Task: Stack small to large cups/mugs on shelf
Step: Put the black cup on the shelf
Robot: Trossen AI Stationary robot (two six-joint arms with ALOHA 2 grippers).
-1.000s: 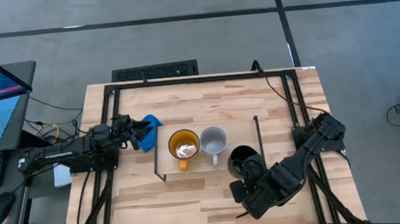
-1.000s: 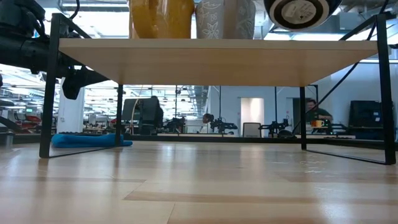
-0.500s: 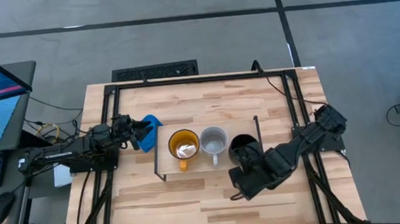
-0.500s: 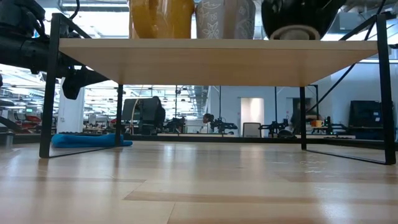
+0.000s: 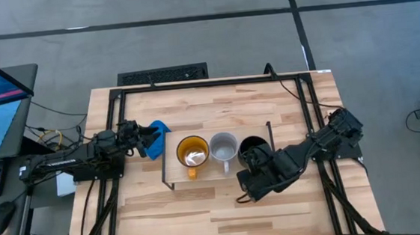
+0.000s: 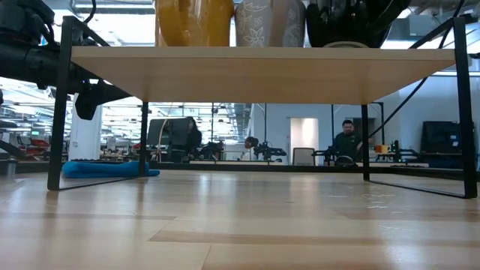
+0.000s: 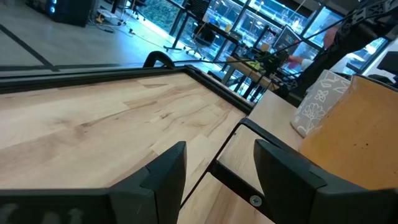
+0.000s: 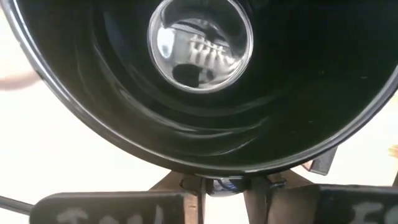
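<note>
The shelf stands mid-table on black wire legs. A yellow mug and a grey mug stand on it side by side on their bases. The black mug is at the shelf's right end beside the grey one, with my right gripper shut on it from the near side. In the low view the black mug is upright with its base at the board's top; I cannot tell whether it touches. My left gripper waits open at the table's left. My right gripper comes from above, pointing steeply down. Its two fingers stand side by side outside the black mug's near wall and pinch a narrow part just under the rim, which looks like the handle; the rim hides most of it. The mug sits upright.
A blue cloth lies on the table by the shelf's far left corner, next to my left gripper. The tabletop shows bare wood beyond the shelf and in front of it. A person stands in the room behind.
My right gripper has carried the black mug toward the table's far edge, in over the shelf's right end next to the grey mug. The mug was tipped with its underside toward the low camera; it has come upright and sunk toward the board.
</note>
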